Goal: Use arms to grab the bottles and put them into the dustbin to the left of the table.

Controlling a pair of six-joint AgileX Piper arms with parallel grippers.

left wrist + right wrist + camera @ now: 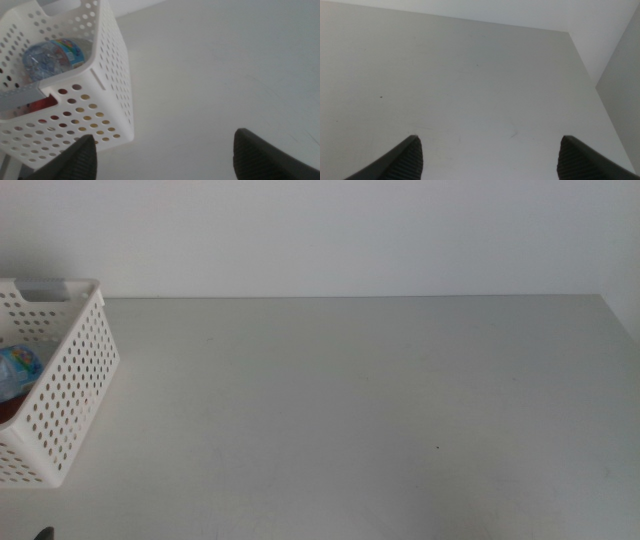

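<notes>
The white perforated dustbin (70, 380) stands at the table's (350, 400) left edge. A small clear water bottle (18, 368) lies inside it, and a red can (8, 408) shows beneath. In the left wrist view the dustbin (112, 75) is close, holding the water bottle (52, 56) and the red can (42, 105), with a yellow tint behind the lower holes. My left gripper (164, 140) hovers open and empty beside the bin; only a dark tip (43, 534) of it reaches the middle view. My right gripper (490, 140) is open and empty over bare table.
A pale wall runs along the table's far edge. The table's right edge (580, 60) shows in the right wrist view, with a wall beyond it. A tiny dark speck (437, 446) marks the tabletop.
</notes>
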